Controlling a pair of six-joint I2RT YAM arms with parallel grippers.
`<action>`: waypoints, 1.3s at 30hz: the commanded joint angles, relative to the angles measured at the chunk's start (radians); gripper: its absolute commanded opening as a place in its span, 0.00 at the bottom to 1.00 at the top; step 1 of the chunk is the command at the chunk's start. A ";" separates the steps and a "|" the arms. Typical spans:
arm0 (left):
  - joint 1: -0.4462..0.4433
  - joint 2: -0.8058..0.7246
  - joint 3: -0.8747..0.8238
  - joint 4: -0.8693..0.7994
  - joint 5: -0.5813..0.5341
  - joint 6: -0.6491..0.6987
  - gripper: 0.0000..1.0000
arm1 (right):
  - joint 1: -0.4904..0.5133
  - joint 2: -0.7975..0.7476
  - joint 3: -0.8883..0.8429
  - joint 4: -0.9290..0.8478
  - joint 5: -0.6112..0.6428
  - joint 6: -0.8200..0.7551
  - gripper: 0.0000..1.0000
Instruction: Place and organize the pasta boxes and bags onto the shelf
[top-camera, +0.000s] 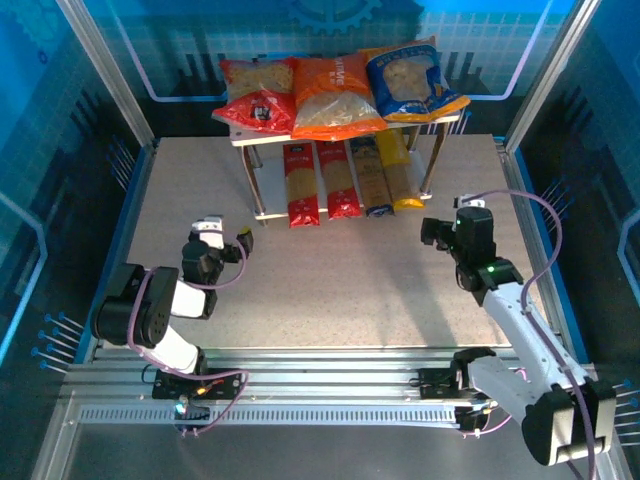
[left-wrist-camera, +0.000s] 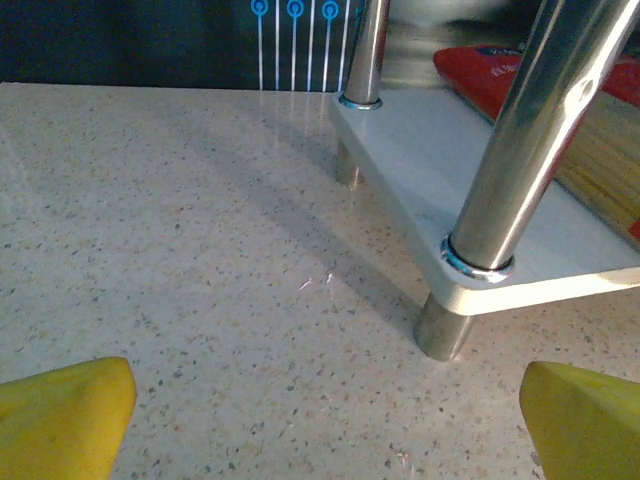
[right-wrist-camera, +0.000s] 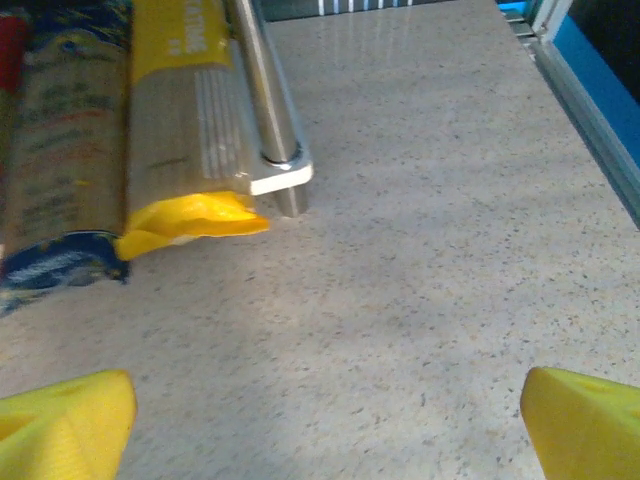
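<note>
Top external: red bag (top-camera: 258, 95), orange bag (top-camera: 335, 95) and blue bag (top-camera: 413, 80) lie side by side on the top board of the shelf (top-camera: 268, 185). Four pasta boxes (top-camera: 340, 180) lie in a row on the lower board, yellow box (top-camera: 398, 172) rightmost.

Left wrist: left tool (left-wrist-camera: 325, 425) spread wide, holding nothing, over the tabletop (left-wrist-camera: 200, 250) near a shelf leg (left-wrist-camera: 500, 170).

Right wrist: right tool (right-wrist-camera: 325, 425) spread, holding nothing, near the yellow box's end.

Bright overhead light; glare on shelf leg (left-wrist-camera: 522, 160); soft shadows; wrist views slightly blurred.
</note>
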 joint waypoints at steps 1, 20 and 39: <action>0.009 -0.016 0.002 0.010 0.043 0.028 1.00 | -0.035 0.077 -0.125 0.339 0.042 -0.091 1.00; 0.005 -0.011 -0.010 0.035 0.040 0.030 1.00 | -0.031 0.536 -0.319 1.176 -0.070 -0.274 1.00; 0.006 -0.023 0.143 -0.264 -0.032 0.007 0.99 | -0.071 0.574 -0.292 1.151 -0.095 -0.235 1.00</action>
